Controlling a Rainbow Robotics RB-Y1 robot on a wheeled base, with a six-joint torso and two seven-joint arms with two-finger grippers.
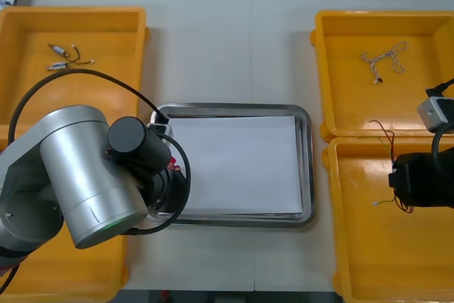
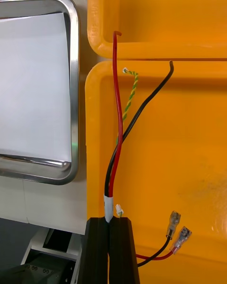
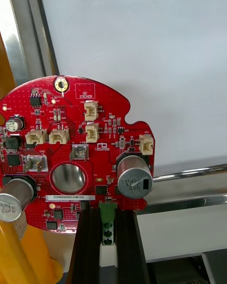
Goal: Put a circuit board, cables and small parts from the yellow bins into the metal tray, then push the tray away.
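Over the left rim of the metal tray (image 1: 306, 168), the left claw (image 3: 108, 214) has the round red circuit board (image 3: 71, 156) pinched by the small green connector (image 3: 108, 225) at its edge, fingers narrowed to that width. The board hangs above the tray's white inside, just beside the rim, and whether it touches the white surface I cannot tell.

Across the worktop (image 1: 220, 47), the right claw (image 2: 111, 222) is over the near right yellow bin (image 1: 369, 260). It is closed tight on a red and black cable pair (image 2: 118, 137) at a white band. Both strands run away from the fingers towards the bin's far wall. Their terminal ends (image 2: 177, 231) hang over the bin beside the fingers, and a thin yellow-green twisted cable (image 2: 132, 92) lies next to the pair.

A pale tangled cable (image 1: 383, 60) lies in the far right bin (image 1: 383, 26), and small metal parts (image 1: 62, 58) lie in the far left bin (image 1: 71, 26).
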